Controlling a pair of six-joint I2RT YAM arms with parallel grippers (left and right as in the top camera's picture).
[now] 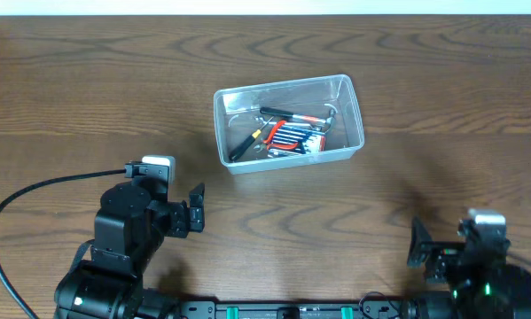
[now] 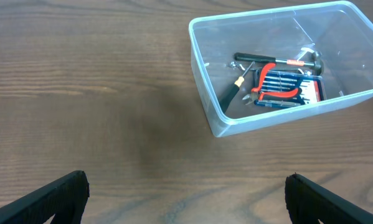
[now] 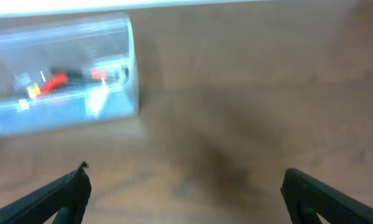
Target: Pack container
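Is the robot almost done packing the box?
Looks nearly finished. Done: the hammer, red-handled pliers and screwdriver already lie inside the container. In hand: nothing; the left claw and right claw are both open and empty, back from it. Left: no loose tools show outside it, so probably nothing.

Robotics lab bench, by looks: wood-grain table [image 1: 425, 80], black left arm [image 1: 123, 226] and right arm [image 1: 488, 282] fixed at near edge, loose cable [image 1: 79, 178], green status lights [image 1: 474, 291].

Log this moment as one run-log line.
container: upright on table, tools inside | left gripper: open, empty, short of container | right gripper: open, empty, short of container
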